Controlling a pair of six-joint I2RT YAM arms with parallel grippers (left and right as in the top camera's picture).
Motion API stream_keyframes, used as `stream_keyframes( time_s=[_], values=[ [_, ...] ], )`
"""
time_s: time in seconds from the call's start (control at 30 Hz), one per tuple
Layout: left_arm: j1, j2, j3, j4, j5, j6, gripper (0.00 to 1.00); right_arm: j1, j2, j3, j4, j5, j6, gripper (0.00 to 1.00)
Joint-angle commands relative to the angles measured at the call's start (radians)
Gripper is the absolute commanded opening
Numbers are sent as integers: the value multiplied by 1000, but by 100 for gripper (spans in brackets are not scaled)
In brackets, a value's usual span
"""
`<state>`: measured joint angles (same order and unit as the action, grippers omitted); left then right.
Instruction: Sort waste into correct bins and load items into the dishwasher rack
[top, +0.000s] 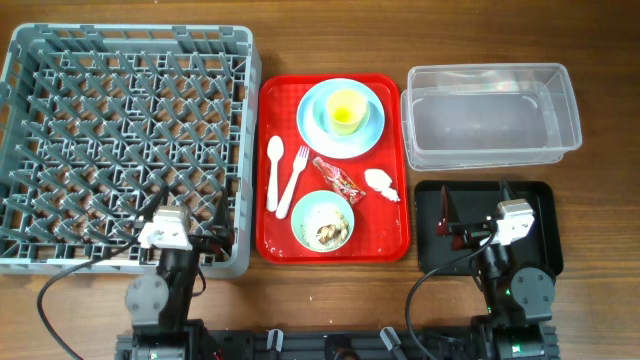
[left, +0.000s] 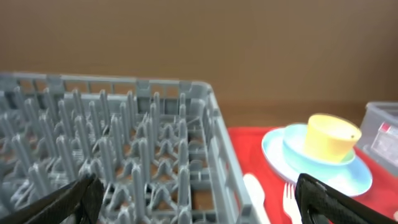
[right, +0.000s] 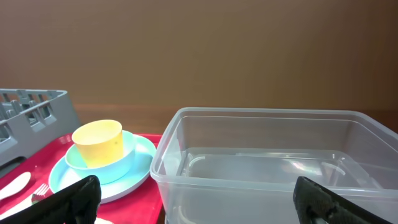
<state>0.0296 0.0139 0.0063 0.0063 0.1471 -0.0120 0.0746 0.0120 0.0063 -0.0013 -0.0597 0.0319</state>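
Overhead: the small red printed snack wrapper (top: 337, 178) lies on the red serving tray (top: 275, 240) at the middle of the tabletop (top: 330, 300). Its long axis runs diagonally. It is left of the right jaws, judged marginally nearer than the left jaws.
Left wrist: jaws spread, empty, above the grey pegged dishwasher rack (left: 124, 155).
Right wrist: jaws spread, empty; wrapper unseen.

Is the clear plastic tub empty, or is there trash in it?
Empty. Overhead and right wrist views show the clear tub with a bare bottom and nothing inside.

No writing can be read. The red snack wrapper (top: 337, 180) bears print too small to make out; the sticker (left: 387, 133) on the clear tub (left: 375, 114) is blurred.
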Motion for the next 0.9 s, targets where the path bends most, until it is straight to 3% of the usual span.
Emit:
stream_keyframes(
  time_s=[0.0,0.07,0.2,0.33,0.43,0.5,0.57,0.6,0.63,0.67,0.7,0.73,0.87],
  values=[
    [7,-5,66,84,115,-76,100,-5,2,-1,3,-9,-5,100],
    [7,6,182,56,127,-163,100,-5,2,-1,3,-9,-5,100],
    [7,205,550,-120,234,-177,100,-5,2,-1,3,-9,-6,100],
    [7,639,1069,-514,446,-176,100,-5,2,-1,3,-9,-6,100],
    [7,921,1409,-810,473,-176,100,-5,2,-1,3,-9,-5,100],
    [7,1089,1574,-922,505,-197,100,-5,2,-1,3,-9,-6,100],
    [7,1165,1607,-972,549,-206,100,-5,2,-1,3,-9,-6,100],
    [7,1199,1606,-985,568,-206,78,-5,2,-1,3,-9,-5,100],
    [0,1239,1604,-1027,566,-206,40,-5,2,-1,3,-9,-5,100],
    [-11,1275,1602,-1078,546,-206,36,-5,2,-1,3,-9,-5,100],
    [-32,1317,1601,-1147,493,-206,13,-5,2,-1,3,-9,-5,100],
    [-60,1352,1600,-1188,430,-206,5,-5,2,-1,3,-9,-6,100],
    [-277,1473,1556,-1210,49,-236,7,-5,2,-1,3,-9,-5,100]
  ],
)
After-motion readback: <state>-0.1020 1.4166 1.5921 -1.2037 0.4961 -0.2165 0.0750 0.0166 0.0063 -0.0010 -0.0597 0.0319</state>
